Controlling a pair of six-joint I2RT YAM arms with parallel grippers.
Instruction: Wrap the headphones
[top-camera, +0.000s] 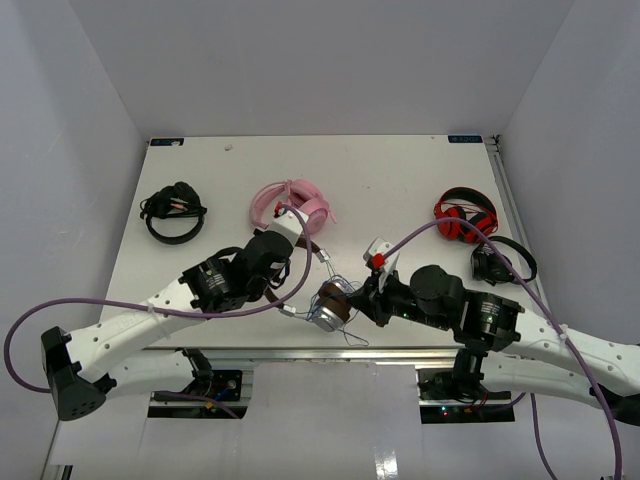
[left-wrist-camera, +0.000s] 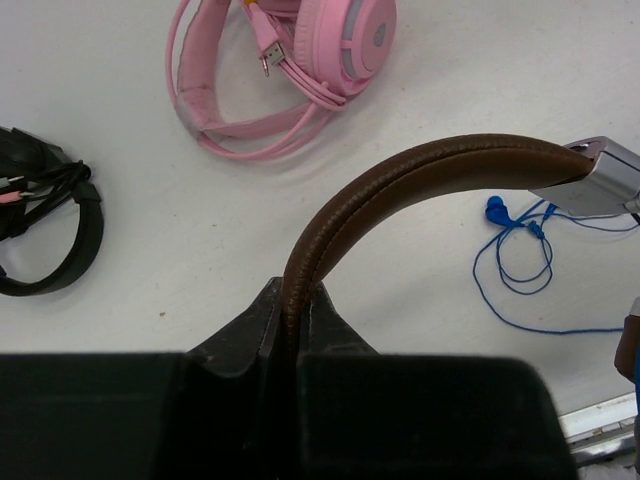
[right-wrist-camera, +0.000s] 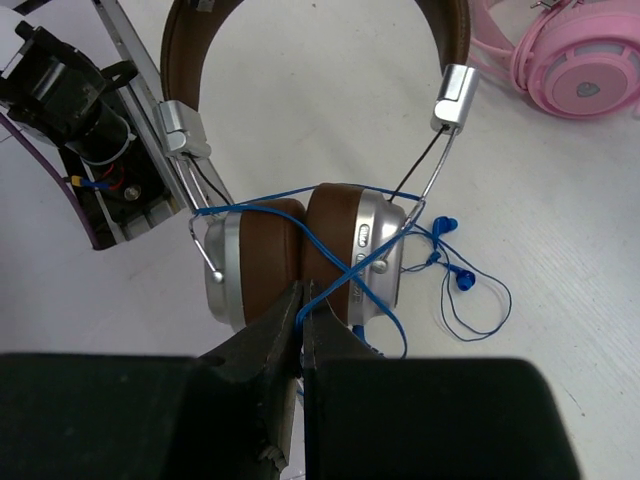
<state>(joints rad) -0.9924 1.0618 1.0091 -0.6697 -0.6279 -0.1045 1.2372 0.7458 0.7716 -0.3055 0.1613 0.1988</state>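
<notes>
The headphones (top-camera: 328, 305) have a brown headband, brown pads and silver-grey cups, and are held up near the table's front edge between my arms. My left gripper (left-wrist-camera: 296, 300) is shut on the brown headband (left-wrist-camera: 420, 170); it also shows in the top view (top-camera: 290, 248). In the right wrist view the two ear cups (right-wrist-camera: 340, 240) are pressed together, with the thin blue cord (right-wrist-camera: 350, 280) crossed over them. My right gripper (right-wrist-camera: 303, 300) is shut on that cord just below the cups, and in the top view (top-camera: 362, 300) it is right of the cups. Loose cord with small blue bits (right-wrist-camera: 447, 228) hangs above the table to the right.
Pink headphones (top-camera: 292, 205) lie just beyond my left gripper. Black headphones (top-camera: 172, 212) lie at the far left. Red-and-black headphones (top-camera: 465, 215) and another black pair (top-camera: 503, 262) lie at the right. The table's metal front rail (top-camera: 300, 352) is close below the brown headphones.
</notes>
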